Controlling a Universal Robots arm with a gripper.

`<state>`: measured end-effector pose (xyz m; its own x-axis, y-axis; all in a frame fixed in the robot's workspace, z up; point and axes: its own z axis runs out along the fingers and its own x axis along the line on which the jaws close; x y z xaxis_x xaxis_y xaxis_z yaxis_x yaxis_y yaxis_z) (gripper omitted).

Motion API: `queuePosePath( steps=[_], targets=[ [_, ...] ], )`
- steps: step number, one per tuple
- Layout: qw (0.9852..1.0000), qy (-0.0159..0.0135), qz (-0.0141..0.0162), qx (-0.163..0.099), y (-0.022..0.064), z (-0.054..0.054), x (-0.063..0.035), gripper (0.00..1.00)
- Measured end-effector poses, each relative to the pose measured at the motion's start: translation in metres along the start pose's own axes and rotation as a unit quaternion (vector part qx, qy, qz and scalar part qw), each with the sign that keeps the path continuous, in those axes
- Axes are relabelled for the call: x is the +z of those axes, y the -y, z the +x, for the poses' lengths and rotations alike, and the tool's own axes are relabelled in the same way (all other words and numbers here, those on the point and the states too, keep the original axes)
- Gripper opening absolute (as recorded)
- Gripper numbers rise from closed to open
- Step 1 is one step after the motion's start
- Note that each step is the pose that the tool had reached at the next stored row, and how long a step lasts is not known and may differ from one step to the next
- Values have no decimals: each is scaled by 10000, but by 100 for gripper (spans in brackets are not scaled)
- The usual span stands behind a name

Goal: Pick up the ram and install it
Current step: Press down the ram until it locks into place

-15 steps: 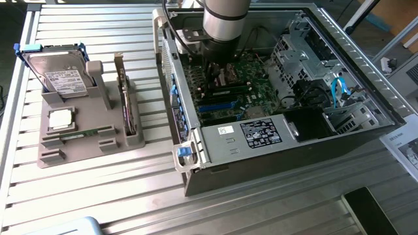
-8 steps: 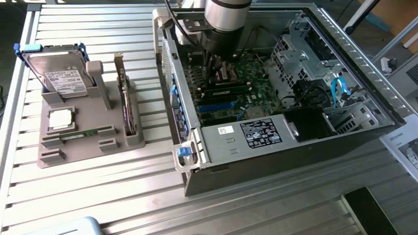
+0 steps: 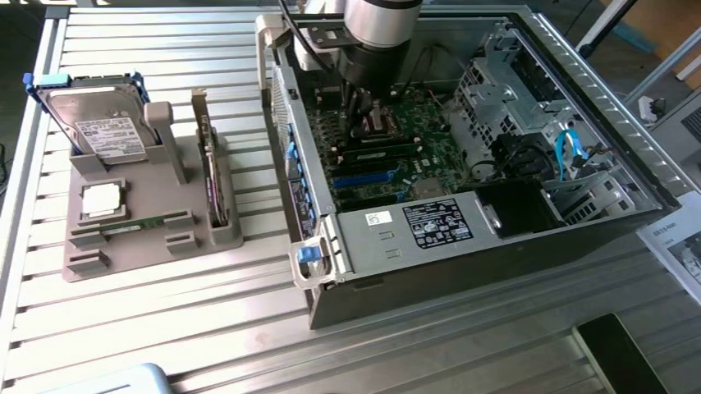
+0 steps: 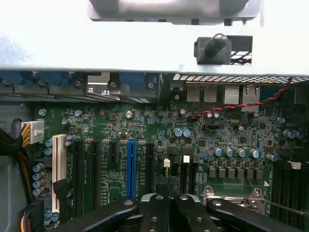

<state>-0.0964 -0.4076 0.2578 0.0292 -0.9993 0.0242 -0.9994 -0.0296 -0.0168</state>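
Item: ram (image 3: pixel 140 223), a thin green stick lying flat in the grey holder (image 3: pixel 225 234) on the desk (image 3: pixel 164 320); judged light, stiff, fragile, best gripped by its long edges; hand (image 4: pixel 170 203) closed, empty, over the motherboard (image 4: pixel 145 125).

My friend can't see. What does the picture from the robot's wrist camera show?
The robot's claw, shut, hangs over a green computer motherboard inside an open case. The board has a blue slot, a white slot, black slots and small round silver parts; a red-and-black twisted wire crosses it.
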Motion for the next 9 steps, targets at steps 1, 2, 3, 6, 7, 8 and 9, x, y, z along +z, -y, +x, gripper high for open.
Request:
queuePosePath(
  steps=[1, 2, 3, 6, 7, 8, 9],
  targets=[
    [10000, -1, 0, 0, 39, 1, 1, 11],
    [10000, -1, 0, 1, 57, 1, 1, 11],
    [10000, 0, 0, 0, 77, 2, 2, 11],
    [10000, 0, 0, 1, 144, 4, 3, 11],
    [10000, 0, 0, 1, 165, 4, 3, 11],
    [10000, 0, 0, 1, 185, 5, 3, 11],
    [10000, 0, 0, 0, 212, 6, 4, 11]
  ],
)
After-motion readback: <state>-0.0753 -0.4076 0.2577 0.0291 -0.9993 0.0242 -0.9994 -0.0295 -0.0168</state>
